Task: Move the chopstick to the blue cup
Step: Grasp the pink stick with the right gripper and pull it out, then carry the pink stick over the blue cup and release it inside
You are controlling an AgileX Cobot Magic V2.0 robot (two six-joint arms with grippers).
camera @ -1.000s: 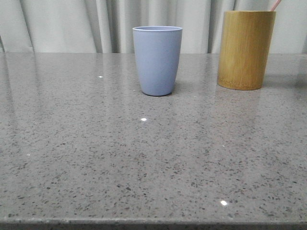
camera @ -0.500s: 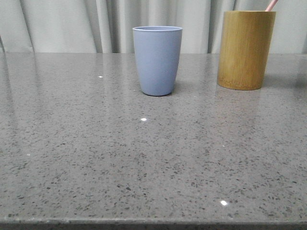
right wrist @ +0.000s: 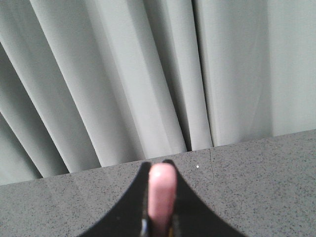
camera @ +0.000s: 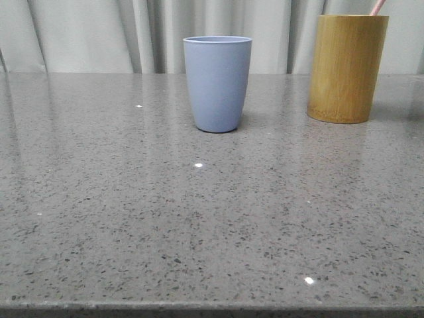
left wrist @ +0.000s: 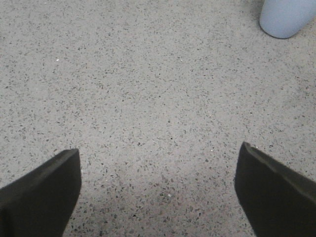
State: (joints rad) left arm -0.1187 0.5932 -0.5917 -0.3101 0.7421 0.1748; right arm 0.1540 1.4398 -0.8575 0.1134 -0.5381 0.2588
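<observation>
chopstick (right wrist: 162, 197): thin, pale pink, rounded end showing in the right wrist view; its top is poking out of the bamboo cup (camera: 348, 69) in the front view, leaning up and to the right
right gripper (right wrist: 160, 217): fingers are pressing together on the chopstick
left gripper (left wrist: 158, 192): fingers are standing wide apart over the table (left wrist: 148, 89), holding nothing
blue cup (camera: 217, 83): sitting upright mid-table, well left of the bamboo cup

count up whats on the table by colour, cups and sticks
blue: 1, the blue cup
tan: 1, the bamboo cup
pink: 1, the chopstick, clamped in the right end effector, its tip poking out of the bamboo cup
total: 3
</observation>
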